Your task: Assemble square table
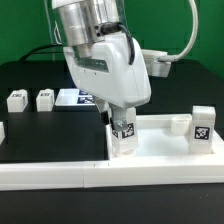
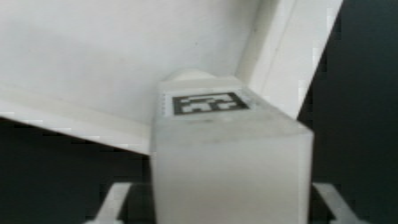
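One leg upright at square table top's corner, fingers clamped on it. Leg-fitting step, likely. Next: let go of it.

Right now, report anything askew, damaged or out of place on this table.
Nothing stands out. The gripper holds one small white block leg upright at a corner of the large white square tabletop; another leg stands upright too.

1. the exterior view sits off the arm, slightly raised, looking down across the black table from mid range.
2. the wrist view looks along the gripper, very close.
3. both share one tagged leg and the square table top rim.
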You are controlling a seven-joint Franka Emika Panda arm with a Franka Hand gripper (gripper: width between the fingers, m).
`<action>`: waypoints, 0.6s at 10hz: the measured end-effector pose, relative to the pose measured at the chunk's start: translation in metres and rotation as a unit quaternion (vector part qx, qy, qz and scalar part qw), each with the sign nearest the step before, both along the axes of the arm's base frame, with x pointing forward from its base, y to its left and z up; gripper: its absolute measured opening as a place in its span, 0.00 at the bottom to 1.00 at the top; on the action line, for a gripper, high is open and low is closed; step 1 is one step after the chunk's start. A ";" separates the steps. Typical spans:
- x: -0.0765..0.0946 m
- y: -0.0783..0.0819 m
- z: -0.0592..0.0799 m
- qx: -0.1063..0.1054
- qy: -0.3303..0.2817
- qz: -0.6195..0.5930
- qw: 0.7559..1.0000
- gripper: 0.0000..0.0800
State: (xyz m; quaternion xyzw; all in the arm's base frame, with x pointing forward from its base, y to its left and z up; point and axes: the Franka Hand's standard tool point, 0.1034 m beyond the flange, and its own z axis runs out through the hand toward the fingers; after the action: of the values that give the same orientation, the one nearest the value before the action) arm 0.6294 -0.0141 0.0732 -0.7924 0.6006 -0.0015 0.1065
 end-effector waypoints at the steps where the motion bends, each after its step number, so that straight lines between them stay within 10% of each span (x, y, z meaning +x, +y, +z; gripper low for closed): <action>1: 0.000 0.000 0.000 -0.001 -0.002 0.009 1.000 0.37; 2: 0.000 0.002 0.000 -0.006 -0.006 0.043 0.999 0.37; 4: -0.004 0.024 0.004 -0.035 0.006 0.218 0.975 0.77; 6: -0.003 0.028 0.006 -0.047 -0.006 0.323 0.945 0.81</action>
State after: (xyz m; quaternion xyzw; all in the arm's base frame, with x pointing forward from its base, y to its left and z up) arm 0.6265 0.0144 0.0788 -0.9479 0.3111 -0.0002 0.0679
